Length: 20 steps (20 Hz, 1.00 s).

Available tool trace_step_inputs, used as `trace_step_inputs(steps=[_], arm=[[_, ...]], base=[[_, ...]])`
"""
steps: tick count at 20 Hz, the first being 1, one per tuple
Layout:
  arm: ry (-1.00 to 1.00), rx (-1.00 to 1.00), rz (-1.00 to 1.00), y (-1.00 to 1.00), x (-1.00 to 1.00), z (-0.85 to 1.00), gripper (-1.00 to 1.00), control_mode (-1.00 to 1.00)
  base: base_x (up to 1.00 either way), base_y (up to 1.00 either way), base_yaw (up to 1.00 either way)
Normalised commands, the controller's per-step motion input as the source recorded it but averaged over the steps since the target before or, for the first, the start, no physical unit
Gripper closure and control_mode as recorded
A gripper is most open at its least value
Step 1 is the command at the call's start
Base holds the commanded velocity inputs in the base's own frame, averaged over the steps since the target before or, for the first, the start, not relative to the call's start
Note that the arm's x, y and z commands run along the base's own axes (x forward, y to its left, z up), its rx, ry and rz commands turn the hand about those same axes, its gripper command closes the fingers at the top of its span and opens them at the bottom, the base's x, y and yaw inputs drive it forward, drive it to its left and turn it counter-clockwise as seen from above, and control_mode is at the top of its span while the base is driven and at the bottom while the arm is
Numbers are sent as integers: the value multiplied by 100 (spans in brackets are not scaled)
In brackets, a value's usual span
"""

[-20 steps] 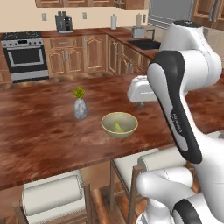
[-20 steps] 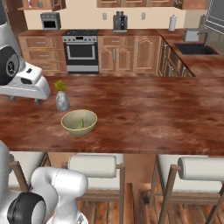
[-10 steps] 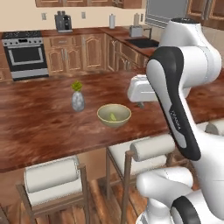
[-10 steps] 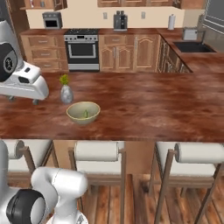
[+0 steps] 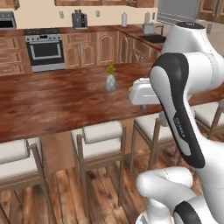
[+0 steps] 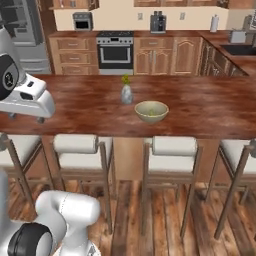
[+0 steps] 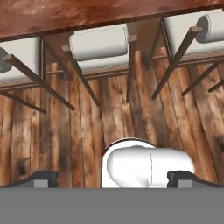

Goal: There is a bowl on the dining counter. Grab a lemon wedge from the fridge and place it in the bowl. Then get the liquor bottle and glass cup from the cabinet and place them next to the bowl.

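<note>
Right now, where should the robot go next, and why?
Probably keep backing off and turn toward the wall cabinets for the bottle and cup. The bowl on the counter already seems to hold a small yellow-green piece, likely the lemon wedge; nothing stands next to it but a little vase, and the tool looks empty.

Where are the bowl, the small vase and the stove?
bowl (image 6: pixel 151 111), right base view, on its front outer wall.
small vase (image 6: pixel 126 94), right base view, on its grey body.
stove (image 6: pixel 116 54), right base view, on its oven door.
</note>
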Motion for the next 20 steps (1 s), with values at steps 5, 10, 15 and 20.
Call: trace_step_inputs(steps=[5,10,15,20], arm=[[0,0,0,0,0,0,-100,100],[0,0,0,0,0,0,-100,100],[0,0,0,0,0,0,-100,100],[0,0,0,0,0,0,-100,100]], base=[[-33,100,5],[-16,100,2],[-14,100,2],[-14,100,1]])
